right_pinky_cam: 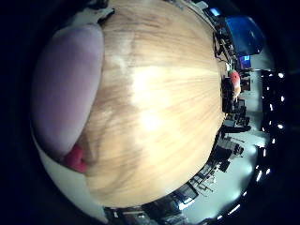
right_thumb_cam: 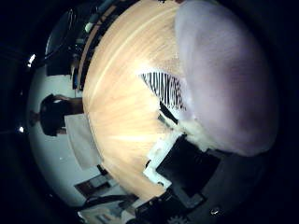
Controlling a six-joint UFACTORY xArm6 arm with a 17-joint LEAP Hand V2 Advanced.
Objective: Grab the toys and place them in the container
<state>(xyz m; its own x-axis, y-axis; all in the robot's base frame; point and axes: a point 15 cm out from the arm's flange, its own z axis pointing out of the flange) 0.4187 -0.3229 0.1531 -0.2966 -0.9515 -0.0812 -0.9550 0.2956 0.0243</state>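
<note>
in the little finger side palm view we see a wide wooden table [right_pinky_cam: 159, 117] with pale grain, filling most of the picture. a large soft purple toy [right_pinky_cam: 65, 93] bulges in close to the palm at one edge, lying against the tabletop. a small red part [right_pinky_cam: 76, 158] shows at the toy's lower end, touching the wood; we cannot tell whether it belongs to the toy or is a separate thing. no container shows in this view.

in the thumb side palm view the same purple toy fills a big share of the picture, very close to the palm. beside it, on the table, lies a black-and-white striped piece [right_thumb_cam: 166, 88], touching or partly tucked under the purple bulk. white and black parts of the hand [right_thumb_cam: 180, 168] reach in from the edge, just beside the toy. we cannot tell from either view whether the fingers curl round the toy or stay slack.
</note>
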